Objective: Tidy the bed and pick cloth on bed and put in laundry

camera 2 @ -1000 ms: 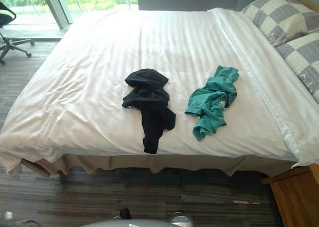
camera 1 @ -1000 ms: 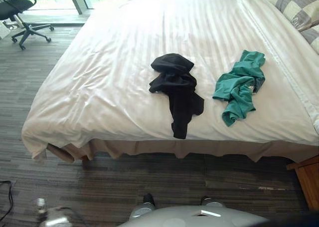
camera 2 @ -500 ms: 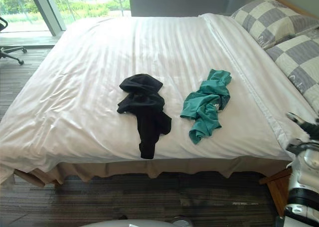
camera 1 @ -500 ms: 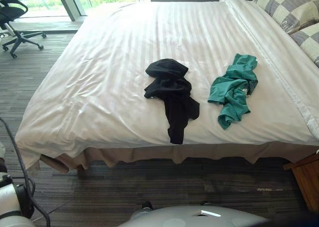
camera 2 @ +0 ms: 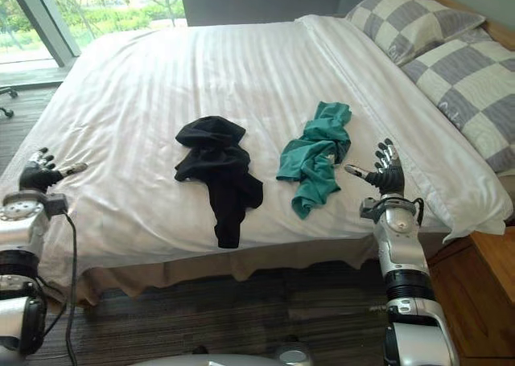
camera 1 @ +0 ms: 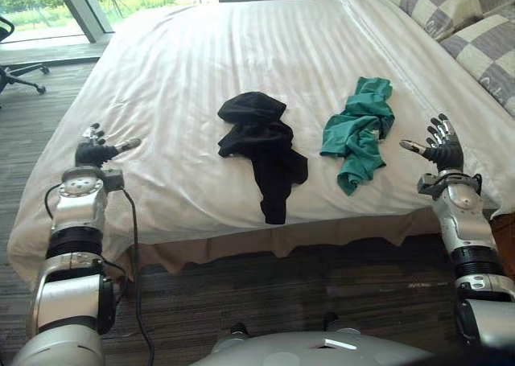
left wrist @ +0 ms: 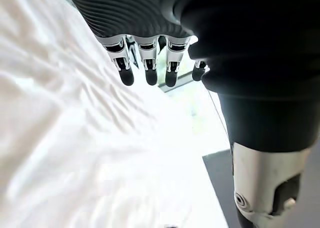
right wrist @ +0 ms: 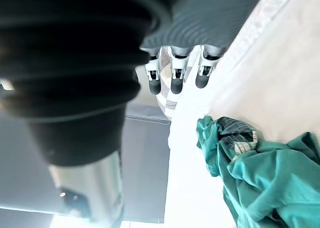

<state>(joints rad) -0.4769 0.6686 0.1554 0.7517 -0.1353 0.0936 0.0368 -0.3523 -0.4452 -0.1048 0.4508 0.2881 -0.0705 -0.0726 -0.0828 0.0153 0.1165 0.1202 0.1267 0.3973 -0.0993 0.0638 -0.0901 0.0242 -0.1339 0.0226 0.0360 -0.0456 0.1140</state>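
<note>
Right hand [camera 1: 438,145] spread empty near the teal cloth [camera 1: 355,135], left hand [camera 1: 96,150] likewise open, well apart from it; best grab its bunched middle.

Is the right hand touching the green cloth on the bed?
Apart. The left eye view shows a strip of white sheet between the open right hand and the green cloth; in the right wrist view its fingers are clear of it.

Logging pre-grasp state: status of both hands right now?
Left hand: open, holding nothing.
Right hand: open, holding nothing, beside the teal cloth.
</note>
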